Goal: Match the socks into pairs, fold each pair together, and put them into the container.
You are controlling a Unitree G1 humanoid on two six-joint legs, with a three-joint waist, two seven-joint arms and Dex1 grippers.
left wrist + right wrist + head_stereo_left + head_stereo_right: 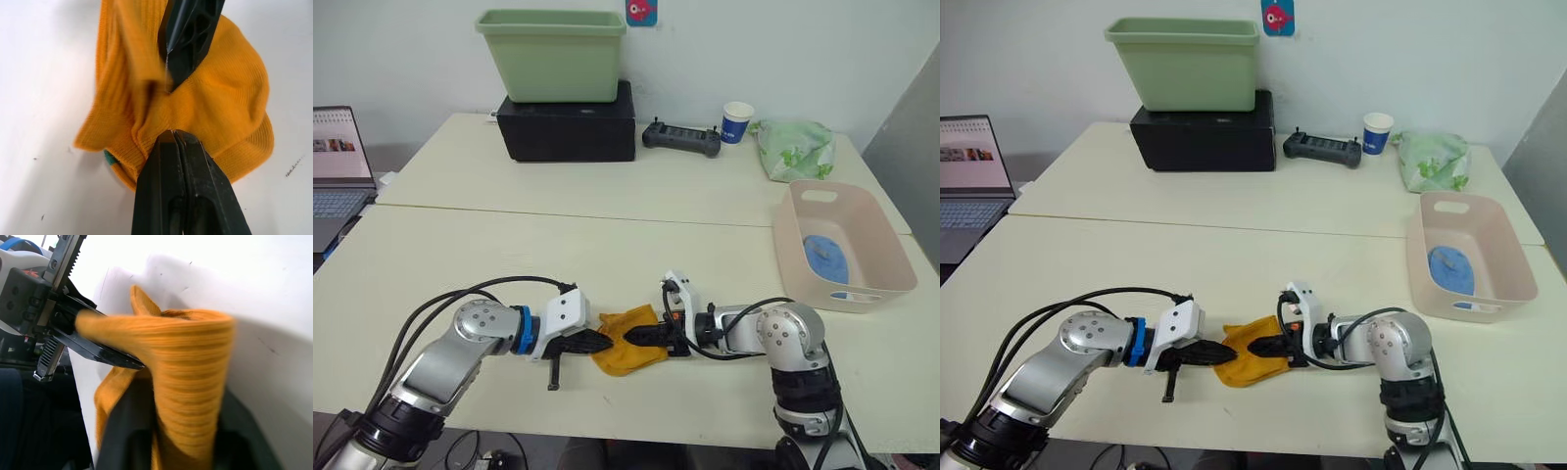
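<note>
Mustard orange socks (628,340) lie bunched near the front edge of the cream table (558,245), about midway along it. Left gripper (604,342) has its fingers pressed together, pinching the socks' left side. Right gripper (636,335) reaches in from the opposite side, fabric draped over its fingers; whether they are spread or closed cannot be told. Pale pink basin (891,262) sits by the table's right edge, a light blue sock bundle (825,257) inside it.

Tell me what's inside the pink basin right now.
The pink basin holds a folded light blue sock bundle on its floor. The near wall hides the strip of floor behind it.
</note>
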